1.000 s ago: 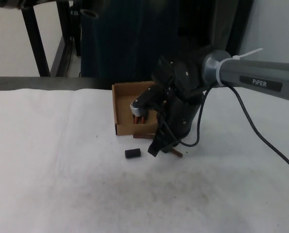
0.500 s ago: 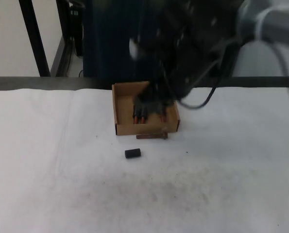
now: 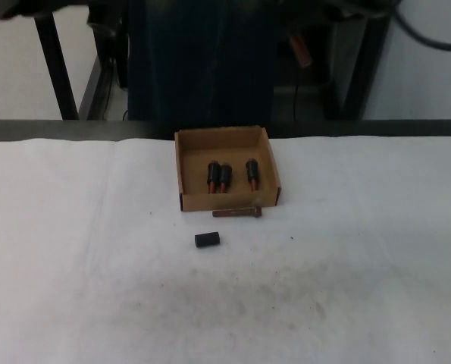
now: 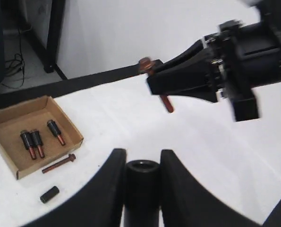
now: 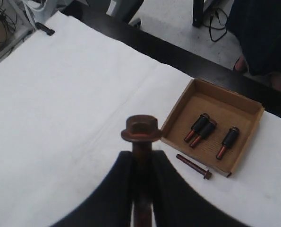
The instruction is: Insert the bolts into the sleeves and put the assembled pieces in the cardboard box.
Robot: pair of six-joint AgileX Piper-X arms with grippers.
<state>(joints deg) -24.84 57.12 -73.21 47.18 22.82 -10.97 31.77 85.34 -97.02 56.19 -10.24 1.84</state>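
- Since a second ago the arm that stood low over the cardboard box [image 3: 179, 173] has risen away from the bench, leaving the box uncovered. The spare bolt [image 3: 236, 213] and spare sleeve [image 3: 207, 240] lie where they lay.
- Right gripper [image 5: 141, 160]: its fingers are closed narrow on the shank of a copper-coloured bolt [image 5: 139, 130]. The flanged head stands free just past the fingertips, and the left wrist view shows the other end sticking out on the opposite side.
- Left gripper [image 4: 142, 157]: its fingers clamp a black sleeve [image 4: 142, 189] from both sides. The open bore faces out beyond the fingertips, toward the right gripper and its bolt.
- Handling, bolt (a judgement): small, light, rigid and smooth. A grip at mid-shank keeps the entering end bare, but a round shank may swivel between flat fingers.
- Handling, sleeve (a judgement): stiff and light, and round enough to roll. It is best held across its sides with the bore unobstructed.
- Well below both pairs of fingers: three assembled pieces [image 3: 225, 176] lie in the box. The spare bolt lies just outside its near wall, and the spare sleeve is near it on the white cloth [image 3: 96, 265].
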